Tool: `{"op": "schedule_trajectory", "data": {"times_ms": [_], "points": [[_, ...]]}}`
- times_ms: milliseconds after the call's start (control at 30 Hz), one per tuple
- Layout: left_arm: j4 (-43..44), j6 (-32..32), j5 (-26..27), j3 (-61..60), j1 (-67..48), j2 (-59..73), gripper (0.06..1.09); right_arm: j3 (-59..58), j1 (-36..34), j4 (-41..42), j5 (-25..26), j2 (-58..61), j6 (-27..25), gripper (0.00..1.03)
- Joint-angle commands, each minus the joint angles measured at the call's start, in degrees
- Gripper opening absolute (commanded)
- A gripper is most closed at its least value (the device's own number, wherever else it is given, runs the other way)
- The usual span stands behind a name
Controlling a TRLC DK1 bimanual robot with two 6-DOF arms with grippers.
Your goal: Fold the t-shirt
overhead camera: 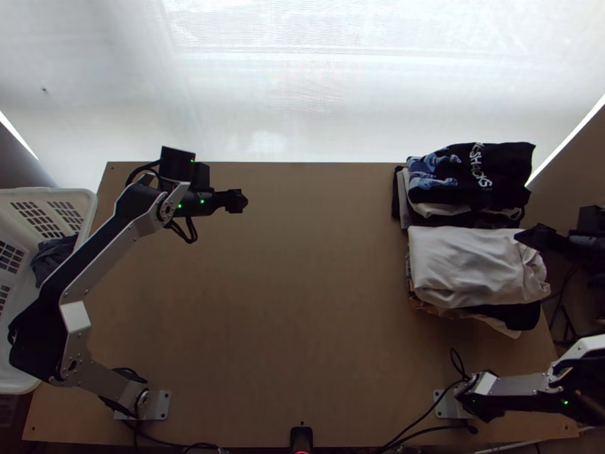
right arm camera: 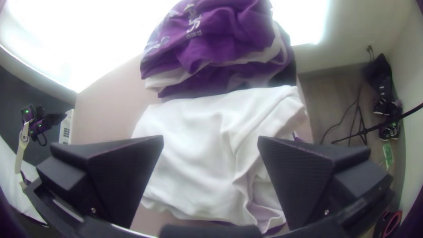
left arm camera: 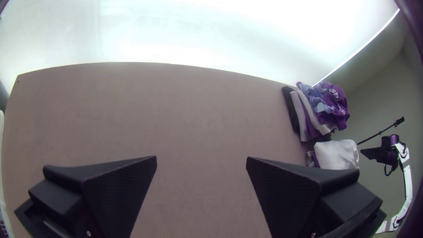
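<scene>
Wooden table [overhead camera: 318, 318], folded white cloth [overhead camera: 469, 265], near right end effector [overhead camera: 531, 237]

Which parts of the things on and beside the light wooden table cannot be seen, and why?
- White plastic basket: left side, top view, cut off by the edge.
- Garments under the folded white cloth: mostly, top view, covered by it.
- Silver-black right arm: some links, top view, cut off by the edge.

The top view's edge crops the basket [overhead camera: 85, 198].
</scene>
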Motion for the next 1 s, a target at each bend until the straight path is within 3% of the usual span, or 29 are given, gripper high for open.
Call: {"op": "schedule_trajectory", "data": {"times_ms": [0, 300, 567, 767, 967], "points": [[0.1, -0.2, 0.1, -1.4, 1.2, -1.6, 1.04, -1.4, 3.4, 3.2, 4.8, 5.6, 1.5, 0.99], [1.2, 0.8, 2.6, -5.0, 6.6, -4.3, 1.04, -7.0, 4.0, 11.4, 26.2, 2.0, 6.5, 0.99], [2.2, 1.6, 4.5, -4.8, 8.4, -4.4, 1.04, -8.5, 3.9, 17.0, 39.6, -1.4, 10.1, 0.99], [2.4, 1.5, 5.1, -4.7, 7.9, -4.1, 1.04, -10.2, 9.1, 22.1, 40.1, -10.3, 10.3, 0.99], [2.7, 1.3, 5.1, -4.9, 7.2, -3.7, 1.04, -17.9, 20.1, 40.8, 39.5, -14.7, 12.8, 0.99]]}}
